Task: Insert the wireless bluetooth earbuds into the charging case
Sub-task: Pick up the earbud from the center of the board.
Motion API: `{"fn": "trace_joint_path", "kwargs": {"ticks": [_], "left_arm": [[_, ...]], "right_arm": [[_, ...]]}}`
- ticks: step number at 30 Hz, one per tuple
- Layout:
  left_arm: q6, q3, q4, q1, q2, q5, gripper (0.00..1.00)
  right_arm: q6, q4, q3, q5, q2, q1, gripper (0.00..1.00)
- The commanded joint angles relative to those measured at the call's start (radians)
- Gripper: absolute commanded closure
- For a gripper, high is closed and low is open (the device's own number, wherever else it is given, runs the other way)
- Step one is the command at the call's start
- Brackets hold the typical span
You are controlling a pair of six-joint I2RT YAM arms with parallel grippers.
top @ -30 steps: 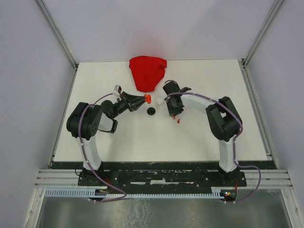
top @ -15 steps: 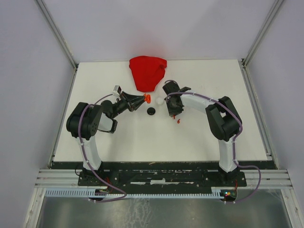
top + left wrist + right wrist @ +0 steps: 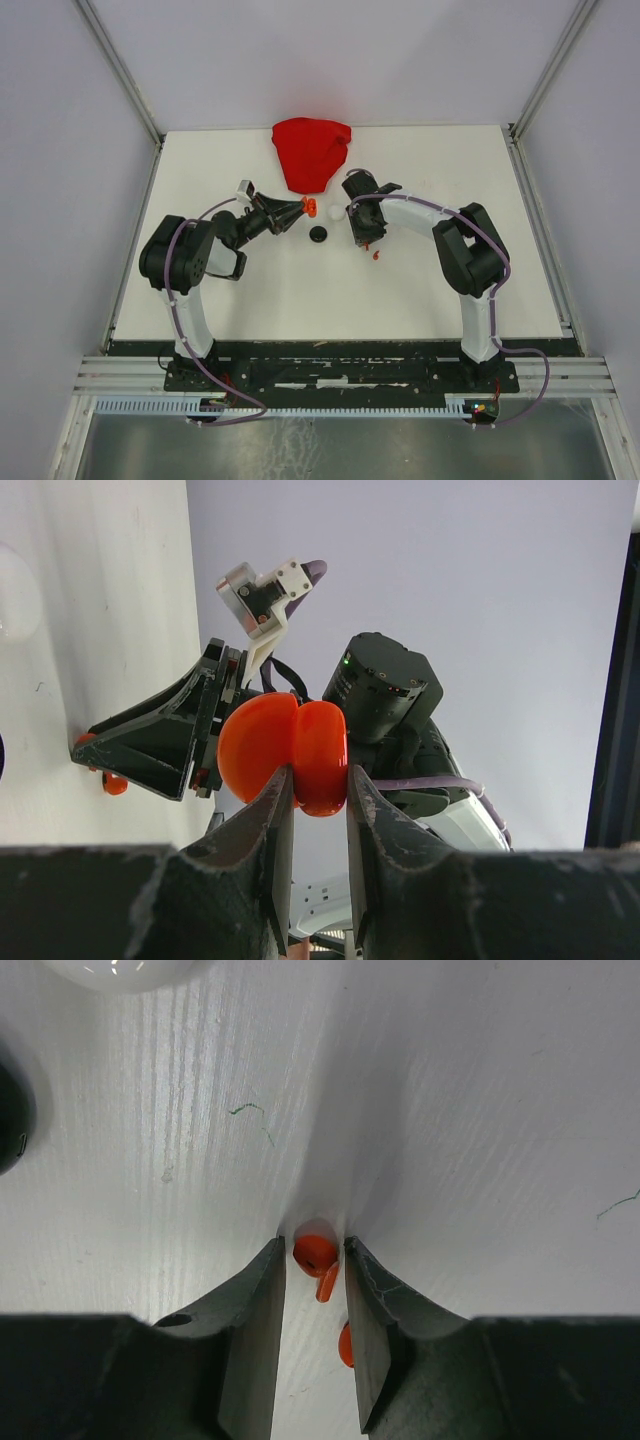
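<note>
A red charging case is pinched between the fingers of my left gripper, which is shut on it and holds it above the table. My right gripper points down at the table, its jaws a little apart around a red earbud that lies on the surface with thin gaps on both sides. Another red earbud peeks out beside the right finger. From above, the right gripper stands over the two red earbuds.
A black case sits between the two grippers and a white case lies just beyond it. A red cloth lies at the back of the white table. The white case and black case border the right wrist view.
The right gripper's jaws have eased apart a little around the red earbud. Both arms hold their places and the left grip on the red case is unchanged.
</note>
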State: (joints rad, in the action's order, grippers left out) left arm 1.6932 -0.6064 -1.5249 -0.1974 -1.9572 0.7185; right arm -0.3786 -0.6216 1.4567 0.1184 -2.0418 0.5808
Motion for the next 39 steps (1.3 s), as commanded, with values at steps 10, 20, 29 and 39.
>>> {"fn": "trace_joint_path", "kwargs": {"ticks": [10, 20, 29, 39], "left_arm": [[0.029, -0.001, -0.204, 0.007, 0.003, 0.030, 0.97], [0.029, 0.002, -0.204, 0.006, 0.006, 0.030, 0.97], [0.029, 0.003, -0.205, 0.007, 0.006, 0.029, 0.97], [0.029, 0.003, -0.204, 0.007, 0.007, 0.029, 0.97]], "right_arm": [[-0.010, -0.002, 0.025, 0.021, -0.007, 0.002, 0.62], [-0.008, -0.002, 0.022, 0.021, -0.008, 0.001, 0.63], [-0.008, -0.003, 0.022, 0.020, -0.008, 0.001, 0.63], [-0.006, -0.003, 0.022, 0.020, -0.008, 0.002, 0.65]]}}
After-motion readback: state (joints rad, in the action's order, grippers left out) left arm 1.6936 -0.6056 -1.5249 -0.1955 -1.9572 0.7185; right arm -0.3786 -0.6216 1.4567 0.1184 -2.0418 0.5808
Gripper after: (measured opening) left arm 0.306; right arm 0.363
